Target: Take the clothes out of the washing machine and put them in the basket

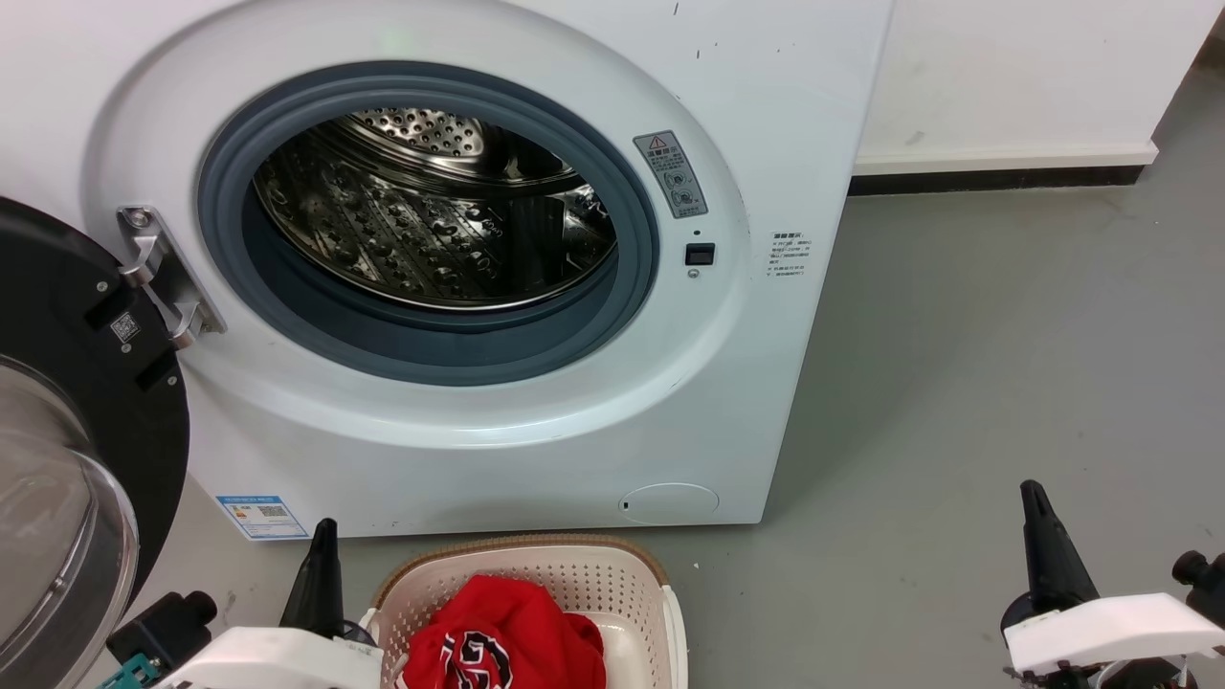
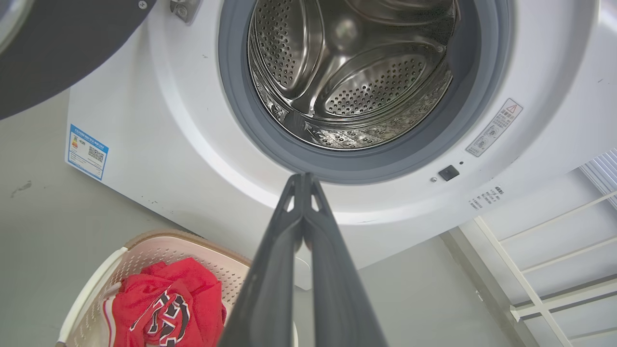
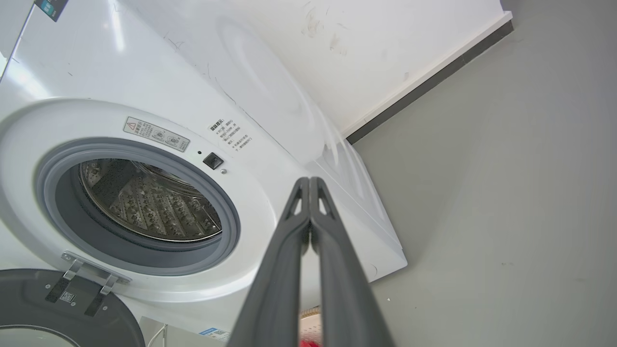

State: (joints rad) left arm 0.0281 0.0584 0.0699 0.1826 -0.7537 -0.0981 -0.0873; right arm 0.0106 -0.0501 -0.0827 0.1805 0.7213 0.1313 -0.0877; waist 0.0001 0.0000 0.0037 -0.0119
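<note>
Left fingers [image 2: 270, 279] together, numbered jersey [image 2: 164, 308], blue label [image 2: 87, 152]

The washing machine [image 1: 536, 431] stands upper left of the frame, its door [image 1: 86, 402] open at the left edge. Below it, at bottom centre, the basket [image 1: 612, 584] sits on the floor [image 1: 957, 383], clothes [image 1: 517, 622] inside.

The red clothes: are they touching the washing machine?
Apart. The head view shows the clothes lying inside the basket, with bare basket wall between them and the washing machine.

clothes [image 1: 507, 632] red, black-white numerals | basket [image 1: 612, 574] cream, brown rim | drum [image 1: 421, 230] steel
</note>
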